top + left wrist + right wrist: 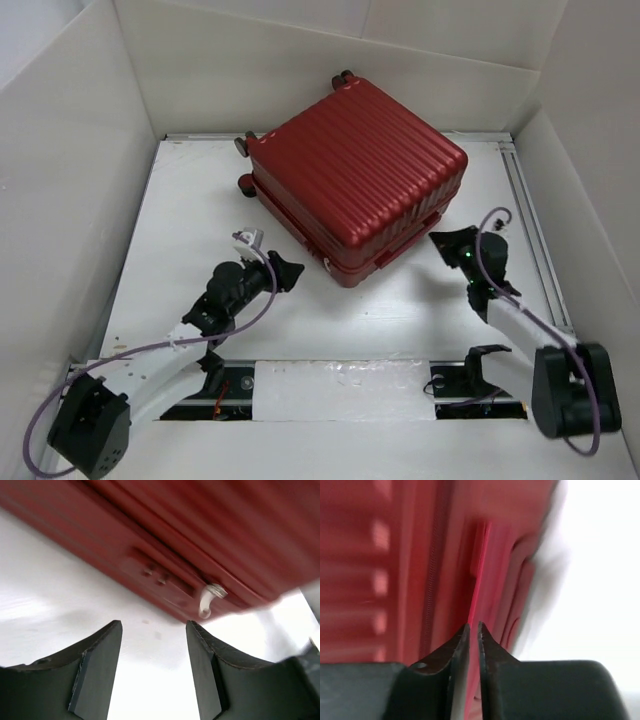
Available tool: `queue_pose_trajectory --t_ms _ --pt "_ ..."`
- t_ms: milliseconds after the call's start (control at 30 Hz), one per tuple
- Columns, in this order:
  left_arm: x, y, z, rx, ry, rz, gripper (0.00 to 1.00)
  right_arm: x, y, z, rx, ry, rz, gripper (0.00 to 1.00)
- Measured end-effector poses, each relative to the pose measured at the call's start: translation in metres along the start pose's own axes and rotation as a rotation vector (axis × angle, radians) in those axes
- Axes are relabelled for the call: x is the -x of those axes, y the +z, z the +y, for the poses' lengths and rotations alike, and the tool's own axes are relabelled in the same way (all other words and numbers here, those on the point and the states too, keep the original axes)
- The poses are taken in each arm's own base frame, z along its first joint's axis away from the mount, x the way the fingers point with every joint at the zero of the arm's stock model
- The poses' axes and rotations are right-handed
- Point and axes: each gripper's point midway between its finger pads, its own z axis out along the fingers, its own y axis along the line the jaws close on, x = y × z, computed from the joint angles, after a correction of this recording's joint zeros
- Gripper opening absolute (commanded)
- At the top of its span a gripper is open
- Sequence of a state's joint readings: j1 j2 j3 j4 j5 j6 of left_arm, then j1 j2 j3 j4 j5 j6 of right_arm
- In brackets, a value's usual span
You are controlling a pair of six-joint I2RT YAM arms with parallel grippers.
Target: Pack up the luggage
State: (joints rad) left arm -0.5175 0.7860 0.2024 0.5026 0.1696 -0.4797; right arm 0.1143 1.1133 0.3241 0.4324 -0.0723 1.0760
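Top external view: the luggage (360,175) lies closed at the far centre of the table (400,320). Left gripper (153,650), spread, hovers by its near edge, likely to steady it. Right gripper (473,630), nearly pressed together at its right side, probably seeks the zip (427,605); any pinch is unclear.

The luggage (360,180) has a hard, ribbed dark-red shell that looks like moulded plastic with a soft satin sheen, and a small whitish pull (207,600) on its side looks glossy. The table (400,310) beneath is smooth, white and faintly reflective, and the walls (60,180) around it are flat, matt white board. The fingers (97,670) of the left gripper (154,630) are dark, matt and slightly grainy.
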Motion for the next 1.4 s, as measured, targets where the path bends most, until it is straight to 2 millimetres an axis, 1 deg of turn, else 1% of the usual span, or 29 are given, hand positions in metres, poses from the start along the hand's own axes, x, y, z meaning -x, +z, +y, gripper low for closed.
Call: queue_pose_trajectory --t_ms 33,67,100,133,167,233,267,300,333,400,433,467,500,533,600,700,733,767,833,900,933,1033,1100,1300,1333,1400 --pt "-0.003 0.001 -0.007 -0.008 0.014 0.007 0.52 0.016 -0.007 -0.001 -0.001 -0.010 -0.052 0.00" --pt "-0.010 0.003 -0.024 -0.041 0.040 0.034 0.53 0.031 -0.014 -0.001 0.000 -0.022 -0.103 0.00" --pt "-0.014 0.004 -0.032 -0.056 0.053 0.046 0.53 0.045 -0.020 -0.003 -0.007 -0.029 -0.152 0.00" --pt "-0.021 0.005 -0.045 -0.071 0.077 0.067 0.53 0.054 -0.026 -0.003 -0.008 -0.039 -0.182 0.00" --pt "-0.026 0.006 -0.060 -0.089 0.102 0.084 0.53 0.059 -0.030 -0.003 -0.008 -0.054 -0.201 0.00" --pt "-0.035 0.008 -0.088 -0.122 0.148 0.108 0.53 0.062 -0.035 -0.006 -0.016 -0.077 -0.211 0.00" --pt "-0.036 0.010 -0.098 -0.126 0.161 0.108 0.53 0.060 -0.036 -0.009 -0.026 -0.087 -0.203 0.00" --pt "-0.036 0.012 -0.102 -0.117 0.169 0.102 0.53 0.057 -0.036 -0.013 -0.037 -0.096 -0.190 0.00" --pt "-0.034 0.014 -0.101 -0.098 0.173 0.093 0.53 0.054 -0.035 -0.017 -0.049 -0.104 -0.172 0.02" --pt "-0.029 0.017 -0.091 -0.034 0.176 0.070 0.53 0.045 -0.035 -0.022 -0.058 -0.120 -0.122 0.14" --pt "-0.027 0.017 -0.085 -0.001 0.179 0.060 0.53 0.039 -0.034 -0.024 -0.057 -0.129 -0.095 0.30" --pt "-0.025 0.017 -0.080 0.028 0.181 0.050 0.53 0.034 -0.034 -0.025 -0.054 -0.139 -0.069 0.38" --pt "-0.024 0.017 -0.075 0.054 0.184 0.041 0.54 0.029 -0.034 -0.024 -0.050 -0.154 -0.046 0.44" --pt "-0.021 0.016 -0.071 0.074 0.186 0.032 0.54 0.023 -0.035 -0.024 -0.047 -0.167 -0.024 0.50" --pt "-0.016 0.015 -0.067 0.109 0.191 0.019 0.54 0.011 -0.035 -0.018 -0.034 -0.202 0.022 0.53" --pt "-0.004 0.020 -0.068 0.151 0.199 0.006 0.54 0.002 -0.031 -0.007 -0.023 -0.248 0.069 0.55" --pt "0.000 0.024 -0.069 0.163 0.201 0.003 0.54 0.000 -0.026 -0.001 -0.021 -0.269 0.088 0.55" --pt "0.002 0.027 -0.070 0.175 0.202 0.001 0.54 -0.001 -0.023 0.000 -0.024 -0.275 0.096 0.55" --pt "0.003 0.033 -0.069 0.197 0.210 0.011 0.54 -0.003 -0.014 0.003 -0.038 -0.294 0.118 0.55" --pt "0.000 0.036 -0.064 0.219 0.220 0.030 0.54 -0.004 -0.005 0.003 -0.060 -0.311 0.133 0.55" --pt "-0.002 0.037 -0.061 0.232 0.225 0.038 0.54 -0.005 0.000 0.002 -0.073 -0.316 0.142 0.53" --pt "-0.007 0.037 -0.053 0.258 0.237 0.059 0.54 -0.009 0.015 0.000 -0.108 -0.332 0.172 0.50" --pt "-0.007 0.036 -0.051 0.266 0.241 0.064 0.54 -0.012 0.023 -0.003 -0.138 -0.346 0.184 0.48" --pt "-0.004 0.036 -0.053 0.264 0.255 0.067 0.53 -0.012 0.027 0.000 -0.255 -0.419 0.187 0.37" --pt "-0.005 0.036 -0.053 0.263 0.258 0.068 0.53 -0.011 0.028 0.000 -0.281 -0.431 0.187 0.31" --pt "-0.006 0.037 -0.053 0.256 0.272 0.076 0.52 -0.010 0.031 0.001 -0.327 -0.453 0.188 0.30"
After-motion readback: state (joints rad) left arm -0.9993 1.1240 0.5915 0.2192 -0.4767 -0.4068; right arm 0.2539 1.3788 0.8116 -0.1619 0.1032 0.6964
